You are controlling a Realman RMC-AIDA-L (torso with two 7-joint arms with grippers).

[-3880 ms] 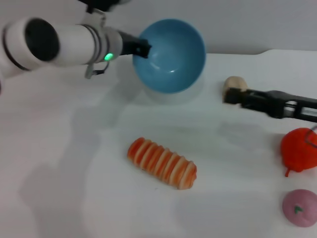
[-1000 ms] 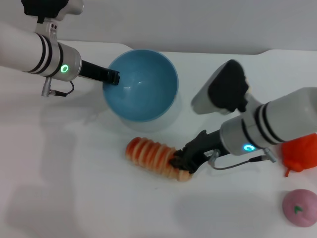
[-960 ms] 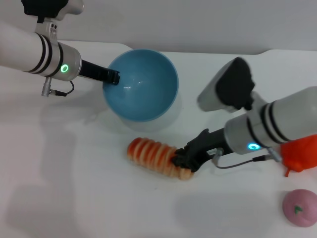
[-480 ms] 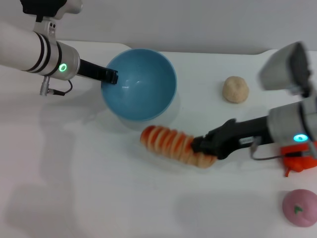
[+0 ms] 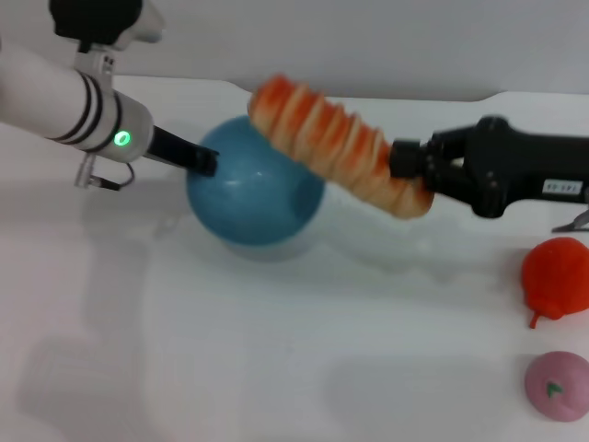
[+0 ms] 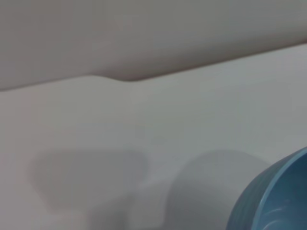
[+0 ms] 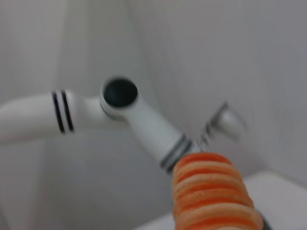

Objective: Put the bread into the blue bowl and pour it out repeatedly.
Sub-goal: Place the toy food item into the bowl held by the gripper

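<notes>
1. Head view. We see the right gripper (image 5: 411, 173) closed on one end of the bread (image 5: 339, 147), which it holds in the air. The loaf's long axis runs away from the fingers, across and slightly upward toward the left arm, so that its free end hangs above the blue bowl (image 5: 250, 198). The left gripper (image 5: 204, 163) is clamped on the rim of the bowl at the side nearest that arm. We judge that the coming move turns on one relation: the bowl lies beyond and below the right gripper, under the far half of the loaf, so the loaf must descend before release. A red toy (image 5: 556, 279) and a pink ball (image 5: 557, 387) lie on the table (image 5: 230, 350), on the near side of the right arm.

2. Left wrist view. Only a segment of the bowl's outer wall (image 6: 273, 196) and bare table appear; neither fingers nor bread are visible here.

3. Right wrist view. The bread (image 7: 213, 194) extends straight out from the camera, with the left arm (image 7: 120, 112) beyond it; the bowl is not shown.
</notes>
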